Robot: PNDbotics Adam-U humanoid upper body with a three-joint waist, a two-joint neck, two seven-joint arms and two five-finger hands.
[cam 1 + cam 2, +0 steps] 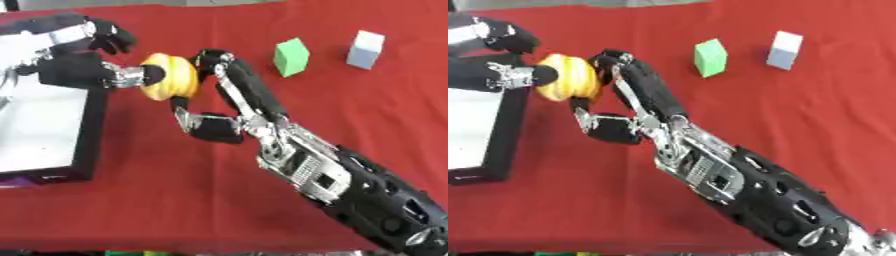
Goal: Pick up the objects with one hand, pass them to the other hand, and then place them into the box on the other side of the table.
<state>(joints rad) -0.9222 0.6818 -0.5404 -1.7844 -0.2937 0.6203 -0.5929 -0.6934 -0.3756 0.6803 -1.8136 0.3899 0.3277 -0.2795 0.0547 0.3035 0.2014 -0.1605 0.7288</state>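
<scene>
A yellow rounded object is held above the red cloth just right of the box's far corner. My right hand comes up from the lower right and is shut on it, fingers curled over its right side and thumb under it. From the upper left, my left hand meets it: one digit presses on the object's left face, while the other fingers arch above, a little apart from it. The box has black walls and a white inside and lies at the left edge.
A green block and a pale blue-white block stand on the red cloth at the far right. My right forearm crosses the lower right. The table's front edge runs along the bottom.
</scene>
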